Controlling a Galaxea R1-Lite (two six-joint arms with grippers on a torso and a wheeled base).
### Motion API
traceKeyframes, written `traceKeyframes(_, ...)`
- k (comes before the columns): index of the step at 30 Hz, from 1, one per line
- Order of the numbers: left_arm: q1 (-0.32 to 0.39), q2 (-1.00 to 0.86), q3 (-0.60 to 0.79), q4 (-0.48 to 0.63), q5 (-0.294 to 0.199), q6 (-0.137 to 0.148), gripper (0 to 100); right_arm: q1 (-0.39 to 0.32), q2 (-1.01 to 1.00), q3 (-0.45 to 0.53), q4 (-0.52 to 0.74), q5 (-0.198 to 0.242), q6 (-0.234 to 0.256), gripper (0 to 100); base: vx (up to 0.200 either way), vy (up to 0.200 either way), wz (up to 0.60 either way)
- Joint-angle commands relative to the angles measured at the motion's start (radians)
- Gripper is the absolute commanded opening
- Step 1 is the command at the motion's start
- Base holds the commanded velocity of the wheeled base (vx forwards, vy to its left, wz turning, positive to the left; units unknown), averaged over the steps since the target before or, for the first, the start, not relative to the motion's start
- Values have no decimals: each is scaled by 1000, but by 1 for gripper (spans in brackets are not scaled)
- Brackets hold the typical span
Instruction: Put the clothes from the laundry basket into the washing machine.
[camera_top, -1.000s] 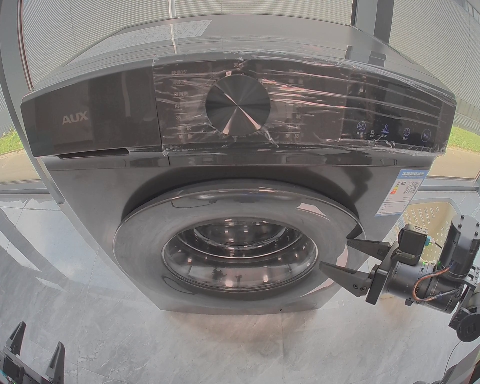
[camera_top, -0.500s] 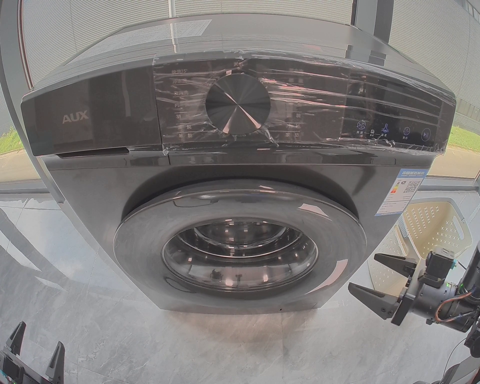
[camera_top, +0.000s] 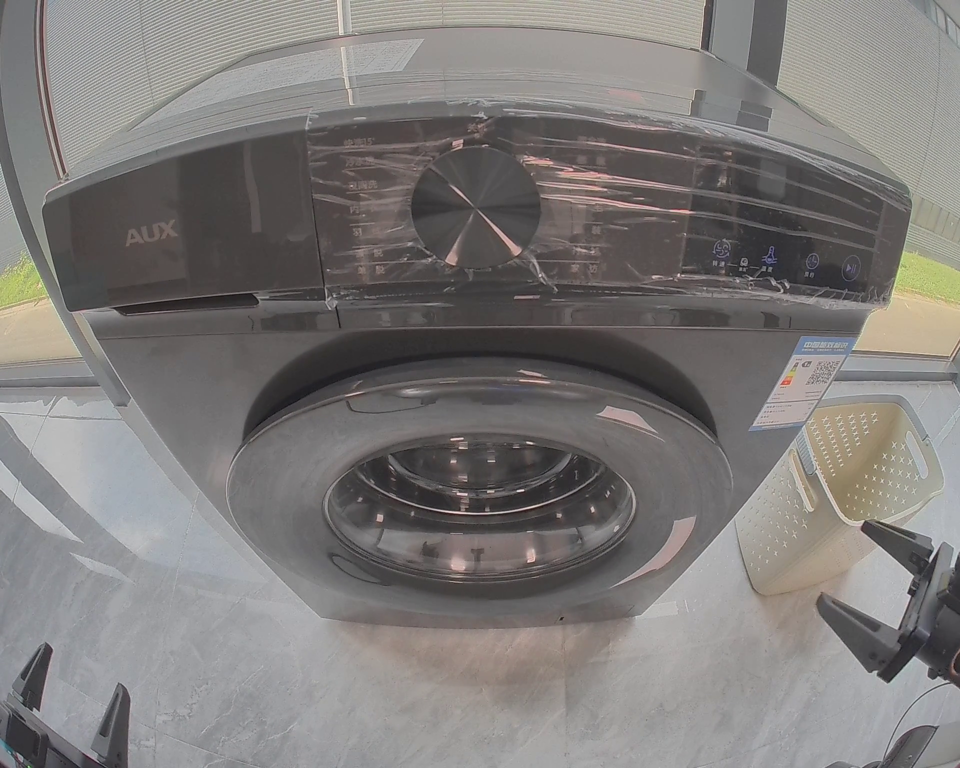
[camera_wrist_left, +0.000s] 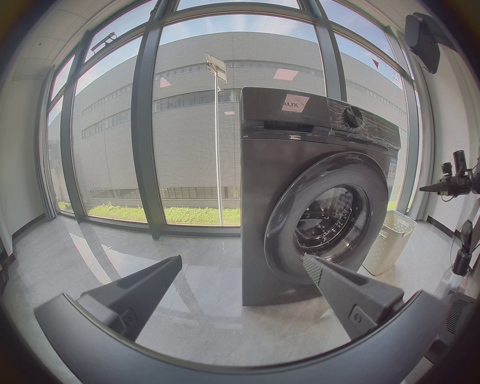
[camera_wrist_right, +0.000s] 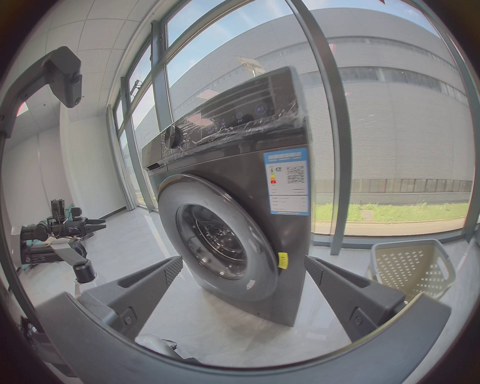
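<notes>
Since the earlier frames the right claw (camera_top: 843, 563) has drawn back from the right rim of the door to the lower right edge of the head view, uncovering the laundry basket (camera_top: 845, 490); the left claw (camera_top: 80, 668) has kept its place at the lower left.

Tall windows (camera_wrist_left: 185, 125) run behind the washing machine (camera_top: 480, 330), which stands on the pale stone floor (camera_top: 400, 690). Its round glass door (camera_top: 480, 500) is shut over the drum, barring the way in. Clear film (camera_top: 600, 210) wraps the control panel around the dial (camera_top: 475, 208), and an energy label (camera_top: 805, 385) sits on the front's upper right corner.

The cream perforated basket rests on the floor just beside the machine's right side, tilted outward; its bottom is hidden, so any clothes inside cannot be made out.

Both claws are spread wide and grip nothing. The right one hangs near the basket, and the left is well apart from the machine.
</notes>
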Motion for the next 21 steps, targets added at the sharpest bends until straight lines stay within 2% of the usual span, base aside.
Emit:
traceKeyframes(1, 0, -16, 15, 0, 0, -2, 100, -131, -357, -24, 213, 8, -30, 100, 0, 0, 0)
traceKeyframes(6, 0, -16, 15, 0, 0, -2, 100, -151, -498, -32, 319, 6, -30, 100, 0, 0, 0)
traceKeyframes(12, 0, -16, 15, 0, 0, -1, 100, -222, -593, -23, 339, 8, -30, 100, 0, 0, 0)
traceKeyframes(21, 0, -16, 15, 0, 0, -2, 100, -262, -733, 13, 384, 9, -29, 100, 0, 0, 0)
